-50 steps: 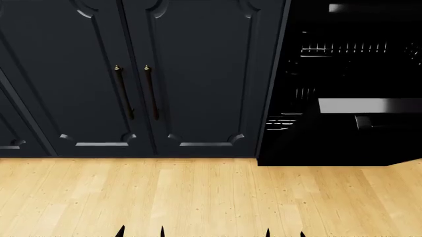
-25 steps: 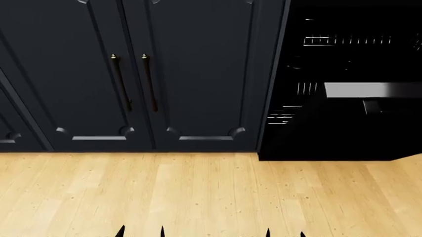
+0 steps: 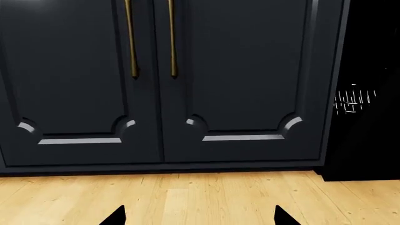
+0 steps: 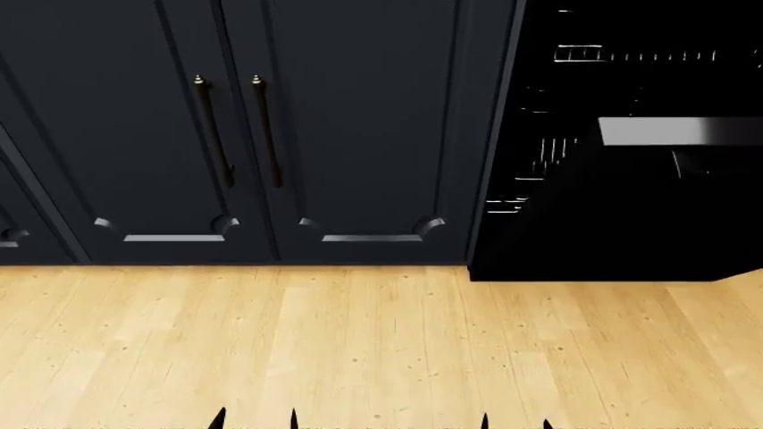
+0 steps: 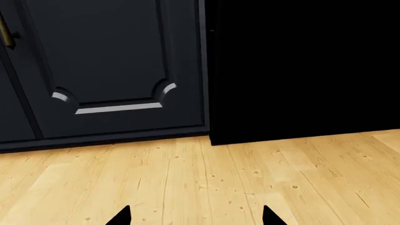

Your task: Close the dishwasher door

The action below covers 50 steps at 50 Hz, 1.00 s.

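The dishwasher door (image 4: 644,214) is a glossy black panel at the right of the head view, hanging open, with a silver-grey edge strip (image 4: 680,131) and a bar handle just below it. Wire racks (image 4: 632,55) show inside the black appliance. The same black front fills the upper right of the right wrist view (image 5: 300,70); a bit of rack shows in the left wrist view (image 3: 353,101). My left gripper (image 4: 255,420) and right gripper (image 4: 515,421) show only as black fingertips over the wooden floor, well short of the door. Both are open and empty, jaws wide apart.
Dark navy raised-panel cabinet doors (image 4: 263,134) with thin vertical handles (image 4: 264,130) stand left of the dishwasher, also in the left wrist view (image 3: 150,79). Light wooden floor (image 4: 357,340) lies between me and the cabinets.
The head view has shifted: cabinets and dishwasher sit higher in the frame and more floor shows. The door's silver strip has moved up. The fingertips keep their place.
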{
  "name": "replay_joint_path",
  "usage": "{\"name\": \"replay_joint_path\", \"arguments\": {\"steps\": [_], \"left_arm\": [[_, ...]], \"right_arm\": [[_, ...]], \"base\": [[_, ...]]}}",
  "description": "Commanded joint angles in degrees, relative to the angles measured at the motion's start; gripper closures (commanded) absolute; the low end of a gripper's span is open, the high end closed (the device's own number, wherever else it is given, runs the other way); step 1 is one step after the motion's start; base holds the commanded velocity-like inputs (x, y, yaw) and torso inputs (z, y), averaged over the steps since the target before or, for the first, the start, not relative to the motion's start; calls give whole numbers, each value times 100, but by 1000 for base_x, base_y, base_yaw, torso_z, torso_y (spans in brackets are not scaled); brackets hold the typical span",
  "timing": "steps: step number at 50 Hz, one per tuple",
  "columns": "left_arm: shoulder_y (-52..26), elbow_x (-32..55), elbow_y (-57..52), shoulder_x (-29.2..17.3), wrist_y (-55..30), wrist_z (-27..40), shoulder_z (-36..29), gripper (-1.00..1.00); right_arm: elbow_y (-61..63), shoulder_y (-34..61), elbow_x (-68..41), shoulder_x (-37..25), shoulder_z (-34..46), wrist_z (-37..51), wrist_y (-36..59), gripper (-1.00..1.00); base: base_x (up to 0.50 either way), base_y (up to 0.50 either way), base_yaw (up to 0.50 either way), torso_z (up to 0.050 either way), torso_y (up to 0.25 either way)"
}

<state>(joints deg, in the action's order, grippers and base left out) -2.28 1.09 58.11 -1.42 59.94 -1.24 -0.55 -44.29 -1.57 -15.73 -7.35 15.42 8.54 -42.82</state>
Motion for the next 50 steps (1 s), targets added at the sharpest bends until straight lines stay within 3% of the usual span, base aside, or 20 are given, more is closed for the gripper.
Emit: {"name": "replay_joint_path", "arguments": {"steps": [1,27,29,50], "left_arm": [[2,4,0,-1,0,2,-6,-100],[25,-2,-34,-3,0,1,0,-100],[176,191,-382,39,3,-332,55,-100],[114,151,-248,96,2,-430,236,-100]], "right_arm": [[-12,9,-31,-10,26,5,-8,-100],[-15,2,-54,-30,90,51,-34,-100],[-31,14,-65,-28,91,44,-44,-100],[-56,32,-92,-45,135,72,-51,-100]], "base": [[0,0,0,-50,0],[0,0,0,-50,0],[0,0,0,-50,0],[0,-70,0,0,0]]}}
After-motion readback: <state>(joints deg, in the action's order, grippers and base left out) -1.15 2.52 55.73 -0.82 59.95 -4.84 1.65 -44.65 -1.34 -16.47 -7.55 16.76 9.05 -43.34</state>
